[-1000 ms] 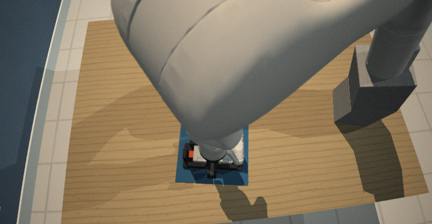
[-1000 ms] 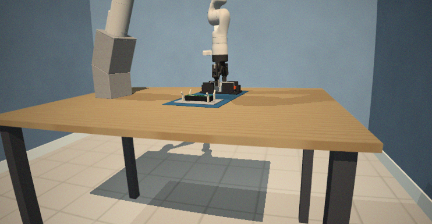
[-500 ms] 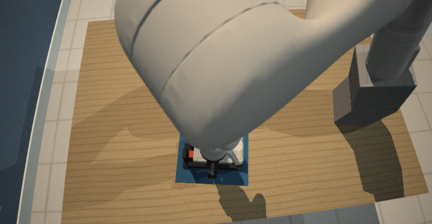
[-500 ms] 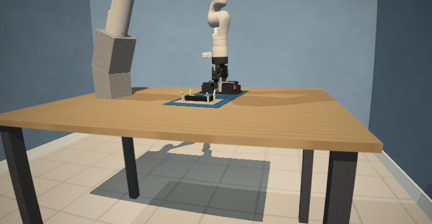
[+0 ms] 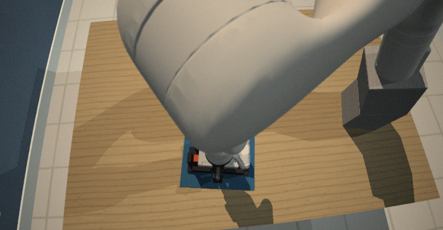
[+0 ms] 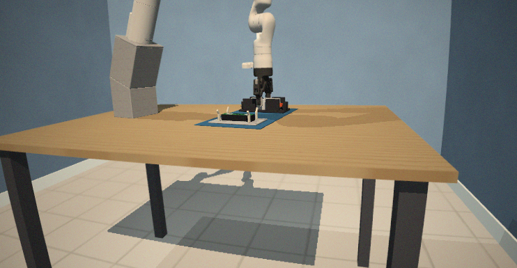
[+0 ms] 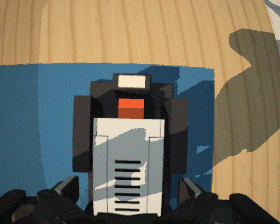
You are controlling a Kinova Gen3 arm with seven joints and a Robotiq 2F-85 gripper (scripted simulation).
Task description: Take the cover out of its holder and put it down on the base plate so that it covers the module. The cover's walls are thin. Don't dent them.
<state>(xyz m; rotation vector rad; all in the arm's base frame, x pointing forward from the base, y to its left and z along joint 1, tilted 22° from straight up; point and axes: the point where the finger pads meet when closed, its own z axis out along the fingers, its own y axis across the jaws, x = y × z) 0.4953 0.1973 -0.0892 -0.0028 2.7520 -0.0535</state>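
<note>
A pale robot arm [image 5: 217,57] [image 6: 263,45] reaches down over the far part of a wooden table [image 5: 294,166] [image 6: 325,143] [image 7: 91,30], its black gripper [image 5: 218,166] [image 6: 263,101] [image 7: 128,188] low above a dark holder [image 5: 190,167] [image 6: 274,104] [image 7: 82,135]. The jaws stand wide apart, one finger on either side of the white cover [image 5: 203,156] [image 6: 266,103] [image 7: 128,150], and are clamped on nothing; whether either finger touches the cover's thin walls cannot be told. The cover sits in the holder, between its dark side walls, a row of narrow black slots across its top and an orange block [image 5: 196,158] [image 6: 281,104] [image 7: 131,107] just beside one end. Beneath the holder lies a blue mat [image 5: 185,181] [image 6: 271,118] [image 7: 21,150], which runs toward the near side of the scene. There, a light gray base plate [image 6: 260,122] rests flat, bearing the black module [image 6: 237,116] with its green top, uncovered among four slim white posts [image 6: 256,113]. To the left in the exterior view rises a gray block pedestal [image 5: 393,104] [image 6: 146,65], carrying the lower arm. In the top view, the arm's broad pale links hide much of the tabletop and part of the holder.
</note>
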